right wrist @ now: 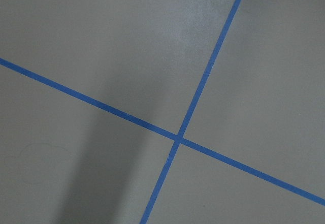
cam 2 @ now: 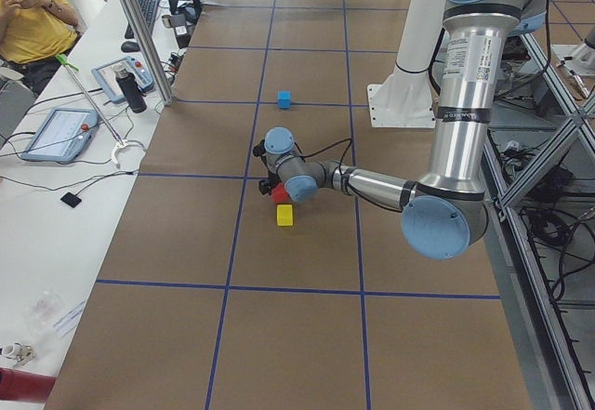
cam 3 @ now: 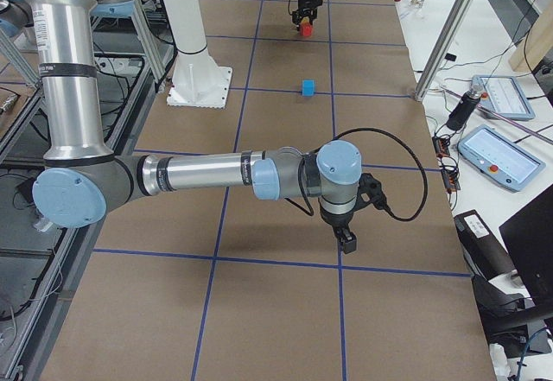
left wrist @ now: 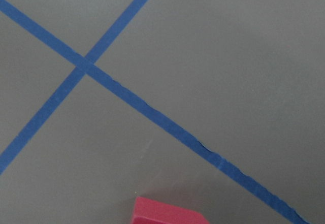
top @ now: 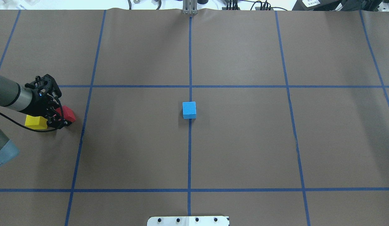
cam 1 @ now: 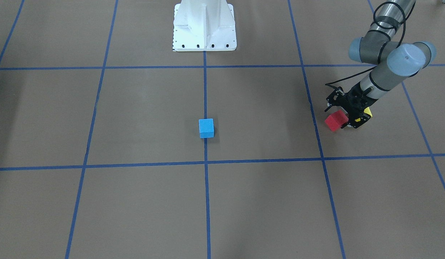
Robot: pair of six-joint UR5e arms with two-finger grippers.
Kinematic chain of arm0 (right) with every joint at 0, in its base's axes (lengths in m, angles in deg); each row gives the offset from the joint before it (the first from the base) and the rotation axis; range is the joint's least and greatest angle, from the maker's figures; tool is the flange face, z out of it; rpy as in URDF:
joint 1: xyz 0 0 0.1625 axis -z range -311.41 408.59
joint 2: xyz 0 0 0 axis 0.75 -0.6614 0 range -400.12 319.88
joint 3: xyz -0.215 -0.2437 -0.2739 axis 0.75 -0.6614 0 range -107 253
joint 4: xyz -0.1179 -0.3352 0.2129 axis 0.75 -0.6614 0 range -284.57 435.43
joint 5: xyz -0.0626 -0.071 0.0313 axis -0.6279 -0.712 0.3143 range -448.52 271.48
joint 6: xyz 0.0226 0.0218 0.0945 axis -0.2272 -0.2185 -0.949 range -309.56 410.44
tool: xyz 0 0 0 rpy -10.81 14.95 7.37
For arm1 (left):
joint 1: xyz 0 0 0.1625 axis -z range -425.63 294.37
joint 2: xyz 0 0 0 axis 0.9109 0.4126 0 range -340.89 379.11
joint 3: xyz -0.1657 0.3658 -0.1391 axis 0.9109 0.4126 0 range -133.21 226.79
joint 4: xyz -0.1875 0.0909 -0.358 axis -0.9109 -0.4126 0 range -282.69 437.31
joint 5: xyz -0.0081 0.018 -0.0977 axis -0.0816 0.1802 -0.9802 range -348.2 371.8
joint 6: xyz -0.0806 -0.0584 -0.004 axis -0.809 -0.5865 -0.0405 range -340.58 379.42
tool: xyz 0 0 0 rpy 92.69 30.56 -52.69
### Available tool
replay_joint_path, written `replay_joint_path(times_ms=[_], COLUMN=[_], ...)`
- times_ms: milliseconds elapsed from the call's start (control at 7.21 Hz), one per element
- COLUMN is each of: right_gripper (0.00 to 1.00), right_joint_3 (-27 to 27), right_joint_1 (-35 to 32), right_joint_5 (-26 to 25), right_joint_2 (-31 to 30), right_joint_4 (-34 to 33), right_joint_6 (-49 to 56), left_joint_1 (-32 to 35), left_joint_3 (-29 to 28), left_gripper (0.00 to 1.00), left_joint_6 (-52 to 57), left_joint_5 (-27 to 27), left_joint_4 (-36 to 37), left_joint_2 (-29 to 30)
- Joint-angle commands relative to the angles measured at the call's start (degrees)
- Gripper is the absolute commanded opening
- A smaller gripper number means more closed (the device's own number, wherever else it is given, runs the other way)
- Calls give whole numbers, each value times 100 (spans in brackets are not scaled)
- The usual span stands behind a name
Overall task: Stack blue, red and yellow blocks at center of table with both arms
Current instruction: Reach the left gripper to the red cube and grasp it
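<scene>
- Blue block [top: 189,110]: one light blue cube, upright on the table [top: 244,150], sitting on the middle tape line. Nothing touches it. It is the reference point for all entries below.
- Left gripper [top: 60,116]: well apart from the blue block, out towards the robot's left. Its jaws sit on either side of the red block but do not pinch it.
- Red block [top: 67,113]: one cube between the left gripper's fingers, on the side of the gripper nearest the blue block. It is turned at an angle to the tape lines. Whether it touches the table cannot be told. In the left wrist view only its top edge shows.
- Yellow block [top: 35,122]: one cube on the table, farther from the blue block than the red one. It is just beside the left gripper and partly hidden by it.
- Right gripper [cam 3: 347,243]: well apart from the blue block, towards the robot's right, pointing down over the table. Its jaws are spread.
- White pedestal [cam 1: 204,25]: on the robot's side of the blue block, along the same tape line.
- Person in a yellow top [cam 2: 33,19]: seated beyond the table's edge, on the far side of the blue block from the pedestal.
</scene>
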Motion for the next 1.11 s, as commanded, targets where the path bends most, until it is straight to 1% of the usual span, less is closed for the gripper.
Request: replay_joint_path(times_ms=[0,139,278,416,555,694,833,971], right_gripper=[100,100,100,100,100,100,100,100], right_joint_3=[-8,-17,-43,-70,-70,-174,-236,-272], right_joint_1=[0,0,0,0,-17,-113,-184,-254], right_joint_5=[-9,-17,-26,-61,-53,-26,-26,-52], right_joint_2=[-2,-2,-2,-10,-36,-71,-159,-421], right_joint_4=[0,0,0,-9,-26,-61,-44,-18], right_joint_6=[8,8,8,-79,-98,-176,-255,-430], left_joint_1=[-37,-20,6,102,130,147,156,147], left_joint_3=[53,158,368,457,597,607,625,677], left_gripper=[0,0,0,0,0,0,0,0], left_joint_6=[-7,-42,-103,-417,-1273,-2178,-2622,-3122], left_joint_5=[-28,-72,-55,-55,-46,-3,7,15], left_joint_4=[-41,-172,-95,53,81,125,430,972], left_joint_2=[-20,-29,-3,67,251,548,891,1329])
